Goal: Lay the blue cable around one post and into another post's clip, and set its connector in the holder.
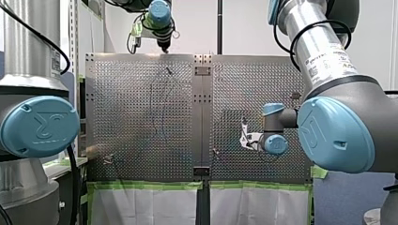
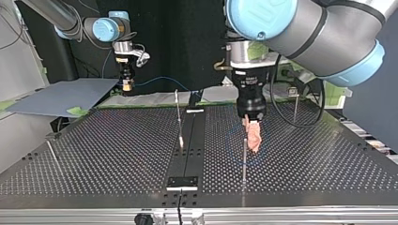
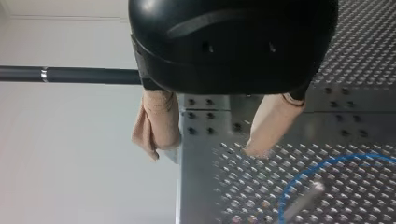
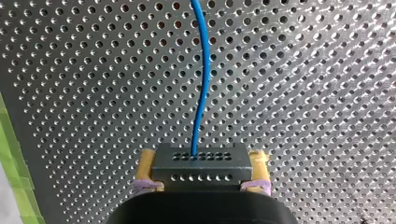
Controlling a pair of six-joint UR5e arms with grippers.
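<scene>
Right claw (image 4: 201,173): clamped on the grey connector (image 4: 201,161), with a yellow pad on each of its short ends.
Connector: a small, rigid, light block, and judged the sound place to grip; held across its ends, it is unlikely to slip.
Blue cable (image 4: 201,70): leaves the connector's face and runs straight ahead of the right claw over the perforated table (image 4: 327,93). It looks thin, light and springy, so it will likely trail wherever the block is led.
Left claw (image 3: 212,140): beige pads apart, nothing between them.
Post (image 3: 302,205): ahead of the left claw and blurred; the blue cable appears to curve round it.
Right wrist view: alone shows the grip on the connector.
Left wrist view: alone shows the empty claw; the top view gives the loop at the post only faintly.
</scene>
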